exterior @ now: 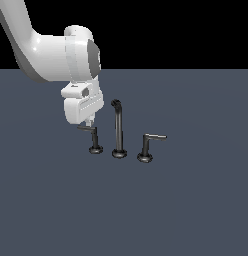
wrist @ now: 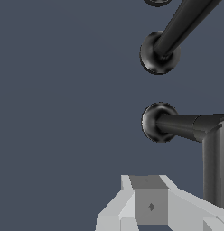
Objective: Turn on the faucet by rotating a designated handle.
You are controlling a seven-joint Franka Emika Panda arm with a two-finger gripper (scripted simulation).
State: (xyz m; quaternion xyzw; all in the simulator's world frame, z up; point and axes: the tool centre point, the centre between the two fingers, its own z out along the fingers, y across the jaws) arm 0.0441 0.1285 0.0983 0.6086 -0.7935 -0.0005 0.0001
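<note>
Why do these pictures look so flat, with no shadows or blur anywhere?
Exterior view: even lighting, black backdrop, no cast shadows under the faucet. Wrist view: sharp throughout, soft sheen on the designated handle, gripper cropped at the edge.

Flat slate-grey floor [exterior: 196, 210] fills lower three quarters of exterior frame, uniform, unmarked. Plain black backdrop [exterior: 171, 30] across top of frame; straight horizon line between them. Wrist frame: same grey surface [wrist: 64, 90] over whole left half, featureless.
</note>
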